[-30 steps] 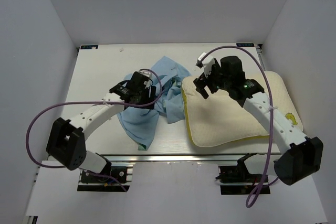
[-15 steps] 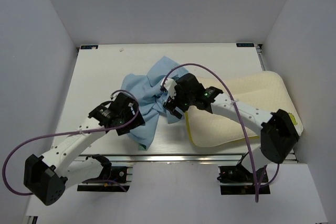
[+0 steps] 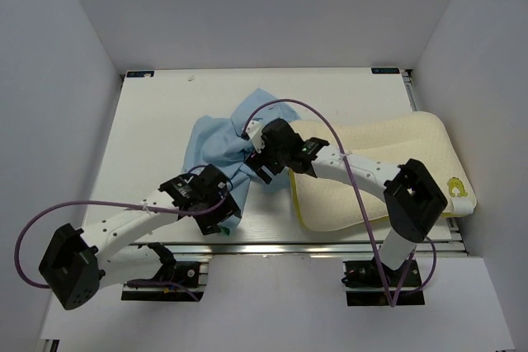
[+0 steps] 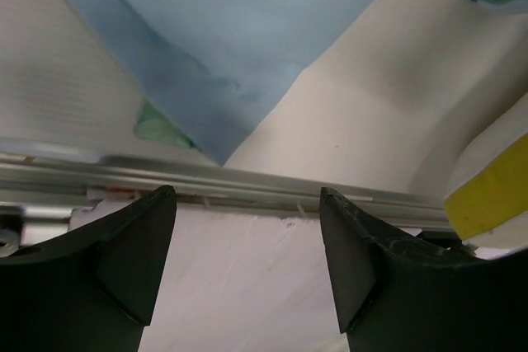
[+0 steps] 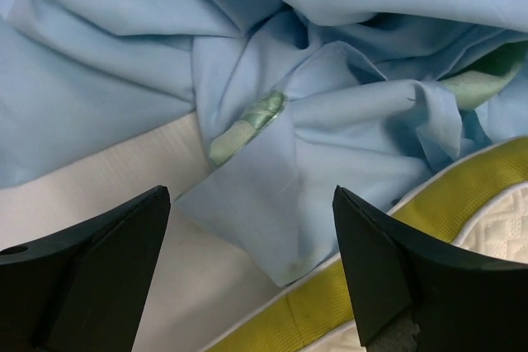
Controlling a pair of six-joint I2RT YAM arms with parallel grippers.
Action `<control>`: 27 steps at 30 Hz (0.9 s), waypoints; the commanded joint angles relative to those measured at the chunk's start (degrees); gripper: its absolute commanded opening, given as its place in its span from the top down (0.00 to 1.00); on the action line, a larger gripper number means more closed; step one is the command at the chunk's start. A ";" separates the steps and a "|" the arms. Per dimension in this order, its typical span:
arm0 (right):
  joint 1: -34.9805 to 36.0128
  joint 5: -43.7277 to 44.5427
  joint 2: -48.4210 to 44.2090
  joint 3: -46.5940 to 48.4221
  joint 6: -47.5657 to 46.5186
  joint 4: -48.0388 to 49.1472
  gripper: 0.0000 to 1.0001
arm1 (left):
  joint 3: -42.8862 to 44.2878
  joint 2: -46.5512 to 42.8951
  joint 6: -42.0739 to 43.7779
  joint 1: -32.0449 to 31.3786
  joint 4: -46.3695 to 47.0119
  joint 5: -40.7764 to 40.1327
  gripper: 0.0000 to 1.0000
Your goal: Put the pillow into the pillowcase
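Observation:
The pillow (image 3: 338, 204) is cream with a yellow rim and lies flat at the right of the table. The pillowcase (image 3: 216, 139) lies crumpled to its left, light blue with small sea-green patches showing. My right gripper (image 3: 261, 166) is open and hovers over the cloth fold (image 5: 330, 138) that touches the pillow's yellow rim (image 5: 330, 302); it holds nothing. My left gripper (image 3: 223, 218) is open and empty by the pillowcase's near corner (image 4: 223, 30), over the table's front edge. The pillow rim also shows at the right of the left wrist view (image 4: 487, 195).
An aluminium rail (image 3: 272, 246) runs along the table's near edge and also shows in the left wrist view (image 4: 247, 187). White walls close in the table on the left, back and right. Purple cables loop from both arms.
My right gripper has swung left off the pillow to the pillowcase beside the pillow's left edge. My left gripper has drawn back from the cloth's middle to its near corner at the table edge.

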 commanded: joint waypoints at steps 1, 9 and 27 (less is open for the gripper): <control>-0.01 3.90 1.11 2.35 2.61 2.31 0.16 | -1.88 2.62 -4.59 -0.44 7.47 -1.35 0.22; -0.18 4.18 -0.73 -0.37 2.17 3.10 0.24 | -2.86 8.51 -5.03 -0.44 9.51 -5.22 0.32; -2.29 0.32 3.31 1.12 1.91 0.20 0.52 | 10.05 -1.04 -0.84 6.74 -7.01 -24.98 0.75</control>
